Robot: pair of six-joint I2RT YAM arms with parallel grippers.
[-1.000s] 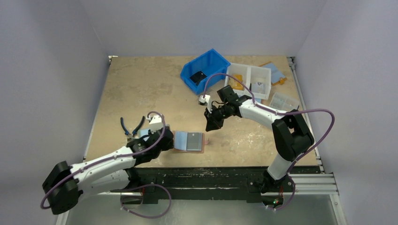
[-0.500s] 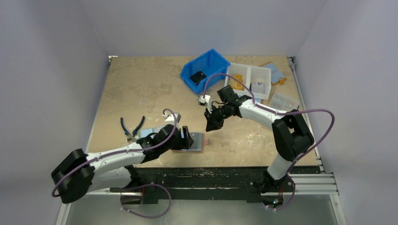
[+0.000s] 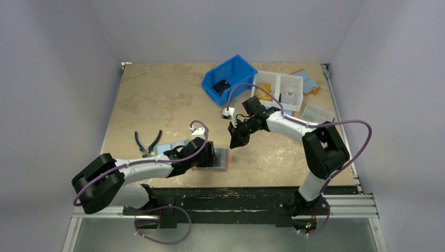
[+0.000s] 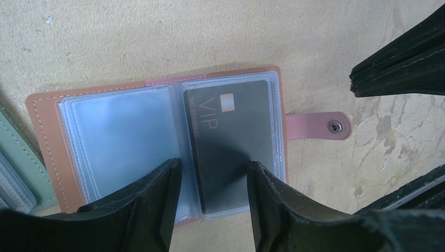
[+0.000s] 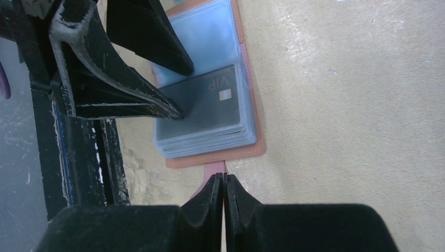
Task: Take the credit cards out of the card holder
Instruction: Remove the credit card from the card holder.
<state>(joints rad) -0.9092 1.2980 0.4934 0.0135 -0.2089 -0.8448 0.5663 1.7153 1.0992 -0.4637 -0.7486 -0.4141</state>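
Left gripper (image 4: pixel 213 165), jaws apart, straddles dark VIP card (image 4: pixel 231 131) in open card holder (image 4: pixel 47 136); right gripper (image 3: pixel 233 145), jaws together, at its two o'clock.

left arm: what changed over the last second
The left claw swung right, from left of the card holder to above its open pages, jaws open over the VIP card. The right claw stayed shut by the snap tab; holder and pliers unmoved.

The card holder (image 3: pixel 223 159) lies open near the table's (image 3: pixel 157 100) front edge, a card (image 4: pixel 231 136) inside; pliers (image 3: pixel 147 142) left, bin (image 3: pixel 246 71) and trays (image 3: pixel 283 86) behind.
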